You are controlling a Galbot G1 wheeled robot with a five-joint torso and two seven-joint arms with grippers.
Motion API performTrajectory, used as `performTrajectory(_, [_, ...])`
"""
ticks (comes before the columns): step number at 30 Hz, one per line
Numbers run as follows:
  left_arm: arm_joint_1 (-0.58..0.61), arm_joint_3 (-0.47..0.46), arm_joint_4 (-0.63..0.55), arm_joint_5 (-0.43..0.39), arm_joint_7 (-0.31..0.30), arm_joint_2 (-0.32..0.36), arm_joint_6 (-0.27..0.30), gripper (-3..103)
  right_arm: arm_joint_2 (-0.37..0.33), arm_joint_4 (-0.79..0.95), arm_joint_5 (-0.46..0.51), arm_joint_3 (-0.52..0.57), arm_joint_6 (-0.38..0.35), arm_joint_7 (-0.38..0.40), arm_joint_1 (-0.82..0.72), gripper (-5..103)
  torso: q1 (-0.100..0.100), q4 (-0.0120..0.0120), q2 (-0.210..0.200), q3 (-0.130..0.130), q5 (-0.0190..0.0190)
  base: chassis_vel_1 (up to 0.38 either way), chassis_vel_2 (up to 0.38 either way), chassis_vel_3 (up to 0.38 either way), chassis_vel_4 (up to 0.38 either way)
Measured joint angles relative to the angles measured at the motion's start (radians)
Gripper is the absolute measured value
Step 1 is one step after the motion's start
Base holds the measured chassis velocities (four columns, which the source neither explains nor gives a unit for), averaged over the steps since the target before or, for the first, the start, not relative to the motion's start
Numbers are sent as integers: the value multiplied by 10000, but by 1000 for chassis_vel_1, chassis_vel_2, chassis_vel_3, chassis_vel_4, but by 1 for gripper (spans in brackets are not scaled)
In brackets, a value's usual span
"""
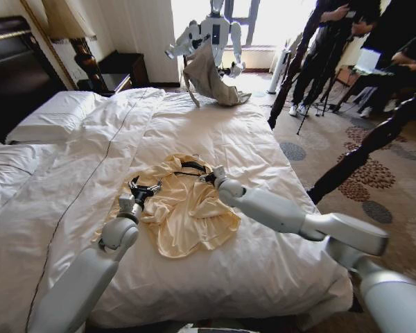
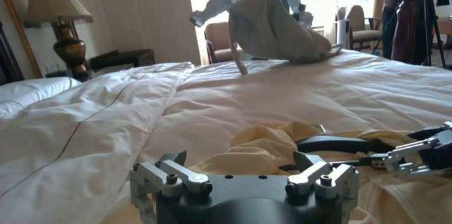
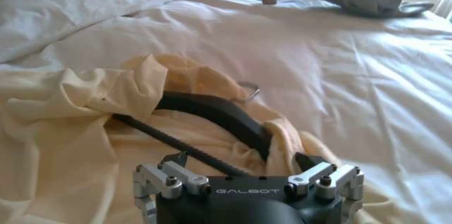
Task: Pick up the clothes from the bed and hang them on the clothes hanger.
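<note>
Item: the clothes [image 1: 184, 215], one pale-yellow long-sleeved garment, thin, soft and heavily creased, lying in a loose heap near the middle of the bed [image 1: 277, 159]. The collar end is bunched up into folds; the lower part spreads flatter toward the foot of the heap.

Item: the clothes hanger [image 3: 211, 115], black, a curved shoulder piece with a ribbed straight bar below and a small metal hook [image 3: 251, 91] at the top. It lies on the garment at the collar end, one shoulder tucked under a raised fold of cloth, the other resting bare against the fabric (so partly threaded, by the look of it).

Item: right gripper [image 1: 211, 175], at the hanger's near end, jaws spread, one to either side of the bar and cloth; no grip on anything can be made out.

Item: left gripper [image 1: 144, 189], low over the garment's edge on the opposite side, jaws likewise spread and empty.

Step in hand, as judged: dressing the hanger on the bed, garment not yet lifted. The next move would call for a firm pinch on the rigid hanger and a light hold on the cloth, which is limp and will slide or bunch.

Surroundings: white quilted duvet [image 1: 76, 173], puffy, seamed; white pillow [image 1: 52, 114]; grey garment [image 1: 211, 80] at the far edge.
</note>
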Motion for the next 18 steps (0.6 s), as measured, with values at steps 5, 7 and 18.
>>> performTrajectory(5, [133,-63,-28,9,0,10,-8,100,344,-243,99,140,6,261,-149,83,-2,-1,0,-1,-1,0,0,0,0])
performTrajectory(7, [139,-72,-30,11,0,-1,-16,100,407,-334,69,192,18,390,-182,78,-1,-4,0,-1,2,0,0,0,0])
performTrajectory(18, [288,-96,-101,-22,6,-9,-23,100,3,71,-933,249,30,1261,-349,35,-2,-4,0,0,3,0,0,0,0])
